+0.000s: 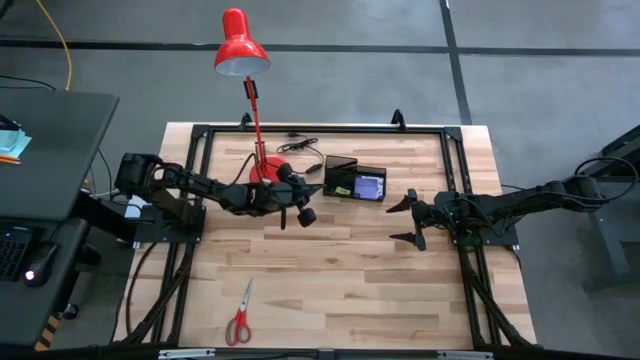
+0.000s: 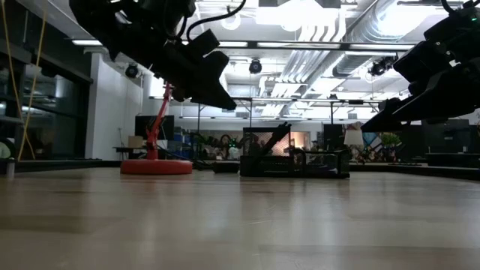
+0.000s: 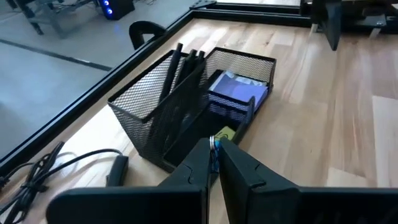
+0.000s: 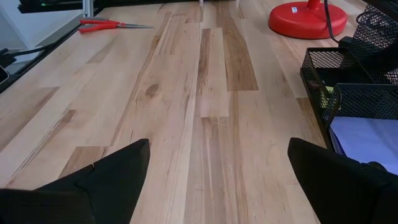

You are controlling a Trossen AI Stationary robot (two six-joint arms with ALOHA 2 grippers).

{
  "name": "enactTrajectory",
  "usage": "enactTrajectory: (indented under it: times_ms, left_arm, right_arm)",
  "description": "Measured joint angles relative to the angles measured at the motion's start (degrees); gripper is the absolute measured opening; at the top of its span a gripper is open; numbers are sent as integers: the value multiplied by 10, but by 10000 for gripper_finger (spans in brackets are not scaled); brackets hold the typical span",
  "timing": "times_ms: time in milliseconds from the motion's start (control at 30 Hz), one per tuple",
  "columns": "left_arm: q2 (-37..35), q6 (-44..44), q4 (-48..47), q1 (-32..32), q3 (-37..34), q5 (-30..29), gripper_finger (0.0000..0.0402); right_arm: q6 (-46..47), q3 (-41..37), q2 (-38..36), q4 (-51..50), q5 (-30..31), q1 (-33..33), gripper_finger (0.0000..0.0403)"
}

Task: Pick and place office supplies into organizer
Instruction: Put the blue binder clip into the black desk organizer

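The black mesh organizer (image 3: 168,118) stands on the table at the far middle (image 1: 355,181). It holds black pens (image 3: 181,68), a purple notepad (image 3: 239,93) and a small yellow piece (image 3: 225,133). My left gripper (image 3: 213,163) hovers just left of the organizer (image 1: 311,190), shut on a small white-blue piece. Red-handled scissors (image 1: 240,316) lie flat near the table's front left. My right gripper (image 1: 402,222) waits open to the organizer's right, with nothing between its fingers (image 4: 217,168). My left gripper pinches a small white-blue piece between its two fingertips; only a sliver of it (image 3: 213,147) shows in the slit between them. The fingers slant downward from the table's left side. The piece is lifted clear of the table, just left of the organizer.
A red desk lamp stands on its round base (image 1: 266,170) right behind my left arm, its shade (image 1: 240,48) beyond the far edge. A black cable (image 3: 56,168) lies at the far edge. Bare wood stretches across the table's middle and front (image 1: 350,290).
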Motion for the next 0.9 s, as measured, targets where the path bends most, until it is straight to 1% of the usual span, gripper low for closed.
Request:
enactTrajectory:
  times_ms: [233,467,600,700,900]
  left_arm:
    - [0,8,9,0,0,-1,7]
    - [0,10,-4,0,0,-3,7]
    - [0,7,-16,12,0,-1,7]
    - [0,-3,-19,30,0,18,7]
    - [0,-4,-5,79,0,80,7]
  right_arm:
    - [0,0,0,0,0,0,378]
    - [0,0,0,0,0,0,378]
    - [0,0,0,0,0,0,378]
    - [0,0,0,0,0,0,378]
    - [0,0,0,0,0,0,378]
